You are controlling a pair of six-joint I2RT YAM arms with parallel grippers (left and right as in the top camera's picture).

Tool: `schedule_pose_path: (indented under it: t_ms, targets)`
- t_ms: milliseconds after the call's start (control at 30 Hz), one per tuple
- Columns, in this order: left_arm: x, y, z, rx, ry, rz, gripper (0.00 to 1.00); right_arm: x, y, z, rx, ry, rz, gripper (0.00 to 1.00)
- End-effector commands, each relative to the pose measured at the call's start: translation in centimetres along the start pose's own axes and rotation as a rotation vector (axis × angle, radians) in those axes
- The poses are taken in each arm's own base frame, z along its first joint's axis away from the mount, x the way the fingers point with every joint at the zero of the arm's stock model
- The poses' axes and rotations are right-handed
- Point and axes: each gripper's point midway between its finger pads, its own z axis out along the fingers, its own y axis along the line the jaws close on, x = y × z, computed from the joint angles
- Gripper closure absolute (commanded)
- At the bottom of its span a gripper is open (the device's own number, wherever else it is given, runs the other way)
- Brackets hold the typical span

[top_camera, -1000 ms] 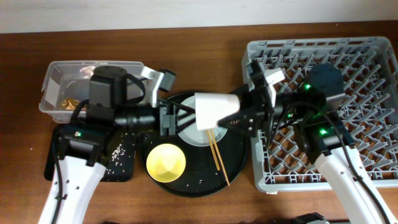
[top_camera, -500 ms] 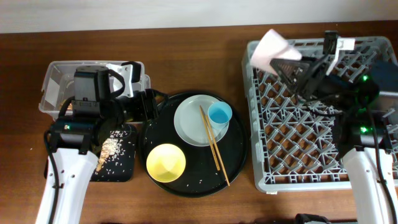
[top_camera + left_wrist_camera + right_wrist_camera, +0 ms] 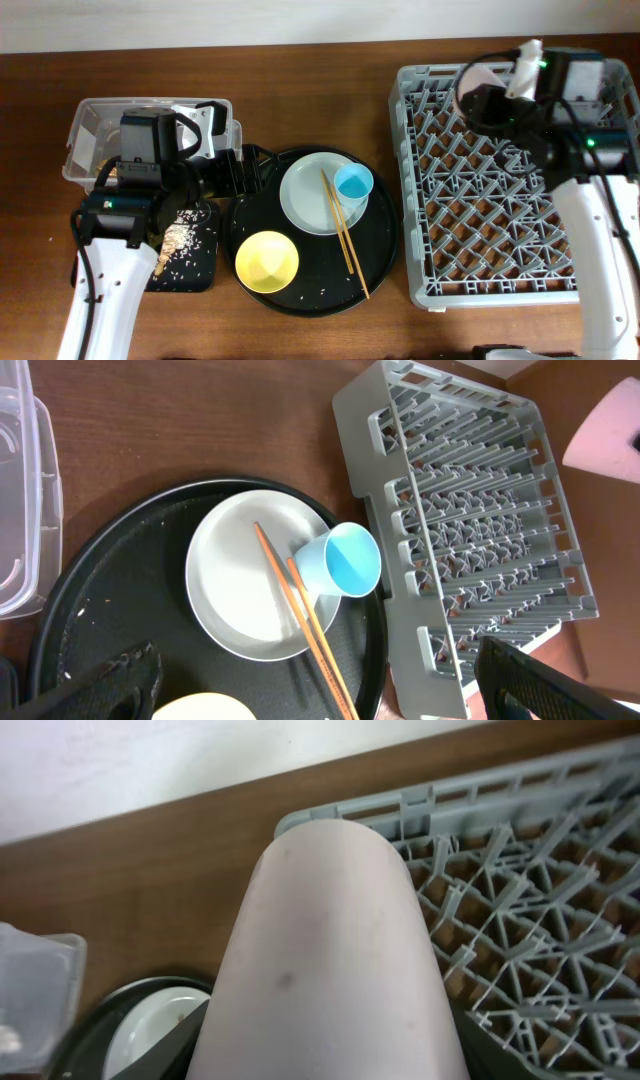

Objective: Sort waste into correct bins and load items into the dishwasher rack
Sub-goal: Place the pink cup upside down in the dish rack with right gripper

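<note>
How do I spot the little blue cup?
Find the round black tray mid-table. On its pale plate, the small blue cup sits at the right edge, beside the chopsticks. Nothing else there is blue.

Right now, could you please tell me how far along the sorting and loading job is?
Done: food scraps and rice lie in the shallow black tray. In hand: the right end effector holds the pink cup over the far corner of the dishwasher rack. Nothing looks racked yet. Left: plate, blue cup, chopsticks and yellow bowl sit on the round tray.
</note>
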Motion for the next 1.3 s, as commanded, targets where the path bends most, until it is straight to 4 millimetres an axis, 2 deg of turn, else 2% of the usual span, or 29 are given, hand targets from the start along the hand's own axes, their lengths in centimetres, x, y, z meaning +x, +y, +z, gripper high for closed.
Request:
schedule_pose_path:
  t_ms: [0, 33, 100, 167, 233, 333, 400, 433, 500, 567, 667, 833, 867, 933, 1133, 1200, 1267]
  targets:
    - [0.0, 0.1, -0.1, -0.002, -0.004, 0.007, 0.01, 1.0, -0.6, 2.1, 0.159, 0.048, -0.092, 0.5]
    - [0.0, 0.1, -0.1, -0.001, -0.004, 0.008, 0.01, 2.1, -0.4, 3.8, 0.159, 0.098, -0.102, 0.5]
    - [0.0, 0.1, -0.1, -0.002, -0.004, 0.007, 0.01, 3.3, -0.3, 5.8, 0.14, 0.159, -0.104, 0.5]
    - [0.0, 0.1, -0.1, -0.001, -0.004, 0.007, 0.01, 5.3, 0.6, 8.7, 0.067, 0.25, -0.126, 0.5]
    - [0.0, 0.1, -0.1, -0.001, -0.004, 0.007, 0.01, 7.0, 0.1, 11.1, 0.077, 0.316, -0.123, 0.5]
    - [0.0, 0.1, -0.1, -0.001, -0.004, 0.007, 0.01, 8.9, -0.5, 13.1, 0.087, 0.384, -0.119, 0.5]
    - [0.0, 0.1, -0.1, -0.001, -0.004, 0.007, 0.01, 9.4, -0.6, 13.7, 0.091, 0.404, -0.118, 0.5]
    - [0.0, 0.1, -0.1, -0.001, -0.004, 0.007, 0.01, 9.4, -0.6, 13.7, 0.091, 0.403, -0.119, 0.46]
    - [0.0, 0.1, -0.1, -0.001, -0.004, 0.007, 0.01, 9.4, -0.7, 13.7, 0.091, 0.403, -0.118, 0.25]
    - [0.0, 0.1, -0.1, -0.001, -0.004, 0.007, 0.01, 9.1, -0.6, 13.6, 0.09, 0.396, -0.118, 0.16]
    - [0.0, 0.1, -0.1, -0.001, -0.004, 0.008, 0.01, 7.4, -0.1, 12.4, 0.082, 0.371, -0.135, 0.14]
    - [0.0, 0.1, -0.1, -0.001, -0.004, 0.007, 0.01, 2.8, 1.0, 6.3, 0.078, 0.323, -0.134, 0.09]
    - [0.0, 0.1, -0.1, -0.001, -0.004, 0.007, 0.01, 2.0, 1.0, 4.8, 0.08, 0.307, -0.128, 0.05]
    - [0.0, 0.1, -0.1, -0.002, -0.003, 0.007, 0.01, 1.2, 0.8, 2.8, 0.085, 0.288, -0.118, 0.02]
    - [-0.7, -0.3, 0.1, 0.013, -0.028, -0.001, 0.01, 1.5, 0.6, 2.6, 0.089, 0.299, -0.115, 0.02]
    - [0.0, -1.2, 1.7, 0.032, 0.016, -0.063, 0.01, 1.5, 0.6, 2.6, 0.089, 0.299, -0.115, 0.02]
    - [1.4, -1.7, 3.8, 0.02, 0.08, -0.051, 0.01, 1.5, 0.6, 2.6, 0.089, 0.299, -0.115, 0.02]
